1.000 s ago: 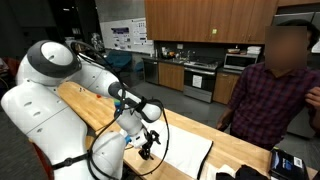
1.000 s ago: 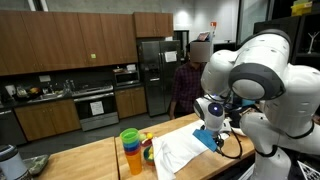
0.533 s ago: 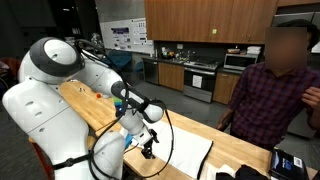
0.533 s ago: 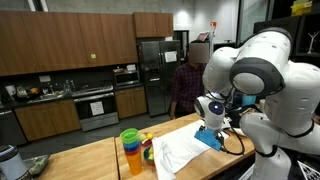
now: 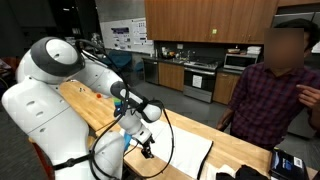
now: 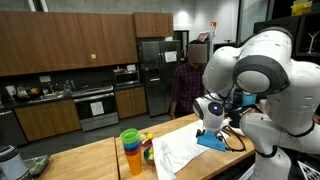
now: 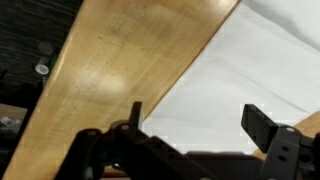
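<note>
Hovering with its jaws spread wide and empty, the gripper (image 7: 200, 135) is seen just above the white cloth (image 7: 240, 80) lying flat on the wooden tabletop (image 7: 120, 70), nothing yet grasped.

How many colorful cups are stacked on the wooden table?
At least 4 show, nested in one stack: green on top, blue and purple-red in the middle, orange at the bottom, left of the white cloth. More may hide inside.

The robot's own arm hides part of the white cloth (image 6: 183, 152) in an exterior view; in the wrist view the cloth (image 7: 240, 70) runs off the frame's edge, and the claw (image 7: 195, 125) is cut off below
</note>
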`<move>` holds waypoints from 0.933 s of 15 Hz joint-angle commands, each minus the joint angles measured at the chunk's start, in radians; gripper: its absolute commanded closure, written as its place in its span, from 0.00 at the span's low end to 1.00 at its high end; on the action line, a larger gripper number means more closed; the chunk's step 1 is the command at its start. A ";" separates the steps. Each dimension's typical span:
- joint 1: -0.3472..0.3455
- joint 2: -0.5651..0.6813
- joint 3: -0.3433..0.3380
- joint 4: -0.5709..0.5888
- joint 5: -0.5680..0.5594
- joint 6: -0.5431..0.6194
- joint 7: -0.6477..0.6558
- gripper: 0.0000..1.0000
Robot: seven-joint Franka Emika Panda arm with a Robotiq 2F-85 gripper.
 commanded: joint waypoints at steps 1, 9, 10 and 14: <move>0.049 -0.068 -0.066 0.001 0.000 -0.025 -0.224 0.00; 0.078 -0.069 0.031 0.016 0.000 -0.020 -0.317 0.00; 0.084 -0.066 0.047 0.020 0.000 -0.018 -0.313 0.00; 0.170 -0.057 0.089 0.036 0.000 -0.064 -0.311 0.00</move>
